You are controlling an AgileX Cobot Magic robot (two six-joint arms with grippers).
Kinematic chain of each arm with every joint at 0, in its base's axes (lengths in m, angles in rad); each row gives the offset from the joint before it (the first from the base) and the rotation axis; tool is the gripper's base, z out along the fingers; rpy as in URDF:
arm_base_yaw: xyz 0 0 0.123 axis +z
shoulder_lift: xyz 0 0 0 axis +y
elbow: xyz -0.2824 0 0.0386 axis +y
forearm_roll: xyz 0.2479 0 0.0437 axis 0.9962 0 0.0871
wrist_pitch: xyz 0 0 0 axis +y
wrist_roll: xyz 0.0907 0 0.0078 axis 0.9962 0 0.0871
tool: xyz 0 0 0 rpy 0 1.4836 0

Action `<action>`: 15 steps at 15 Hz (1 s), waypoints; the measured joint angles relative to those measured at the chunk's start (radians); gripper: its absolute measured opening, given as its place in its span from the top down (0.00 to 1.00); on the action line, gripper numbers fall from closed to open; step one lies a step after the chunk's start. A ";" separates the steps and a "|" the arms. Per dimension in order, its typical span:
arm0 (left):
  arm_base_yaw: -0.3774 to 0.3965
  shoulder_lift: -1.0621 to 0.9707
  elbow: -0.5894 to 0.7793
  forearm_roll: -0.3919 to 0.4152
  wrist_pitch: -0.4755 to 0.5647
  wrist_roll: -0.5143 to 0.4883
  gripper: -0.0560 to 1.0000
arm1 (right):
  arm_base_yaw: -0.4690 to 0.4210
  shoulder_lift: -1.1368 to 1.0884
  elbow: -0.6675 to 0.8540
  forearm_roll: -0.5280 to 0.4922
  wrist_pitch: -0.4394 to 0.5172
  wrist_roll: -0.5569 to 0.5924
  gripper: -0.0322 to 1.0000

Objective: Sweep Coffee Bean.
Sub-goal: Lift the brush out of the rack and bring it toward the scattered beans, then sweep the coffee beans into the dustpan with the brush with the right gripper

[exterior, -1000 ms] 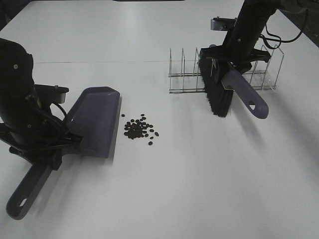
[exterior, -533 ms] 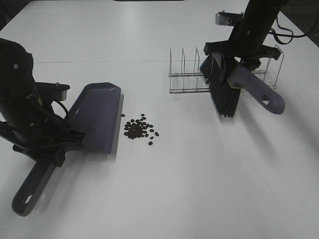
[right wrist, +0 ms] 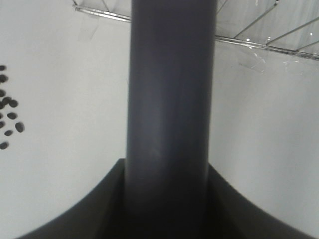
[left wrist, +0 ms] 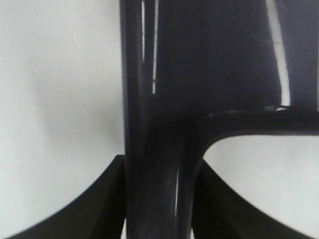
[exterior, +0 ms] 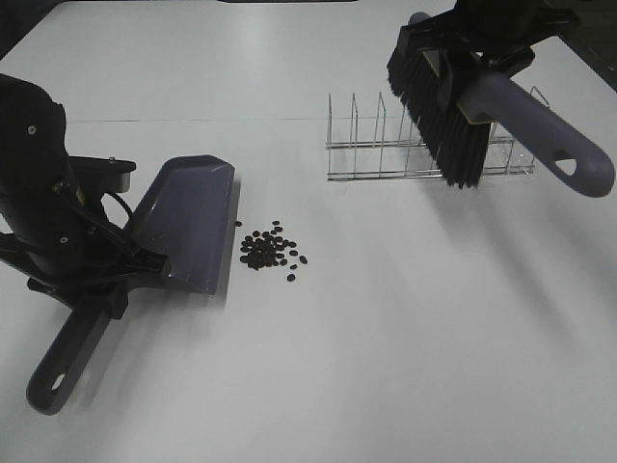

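A small pile of dark coffee beans (exterior: 269, 248) lies on the white table, a few also showing in the right wrist view (right wrist: 9, 112). The purple-grey dustpan (exterior: 188, 224) rests just left of the beans, its open edge facing them. My left gripper (exterior: 96, 280) is shut on the dustpan's handle (left wrist: 159, 164). My right gripper (exterior: 482, 43) is shut on the brush handle (right wrist: 169, 99) and holds the brush (exterior: 445, 106), black bristles down, high above the wire rack.
A clear wire rack (exterior: 386, 145) stands on the table at the back right, under the brush. It also shows in the right wrist view (right wrist: 259, 35). White tabletop (exterior: 405, 338) stretches in front and to the right of the beans.
My right gripper has lifted the brush up and to the right, away from the rack. The dustpan has shifted slightly, its handle swinging a little; the beans have not moved.
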 joint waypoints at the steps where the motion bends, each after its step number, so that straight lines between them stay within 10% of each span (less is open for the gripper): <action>1: 0.000 0.000 0.000 0.009 0.003 0.000 0.65 | 0.038 0.000 0.020 -0.033 0.000 0.018 0.64; 15: 0.000 0.122 -0.012 0.093 -0.002 0.018 0.65 | 0.177 0.108 0.075 -0.250 0.001 0.211 0.64</action>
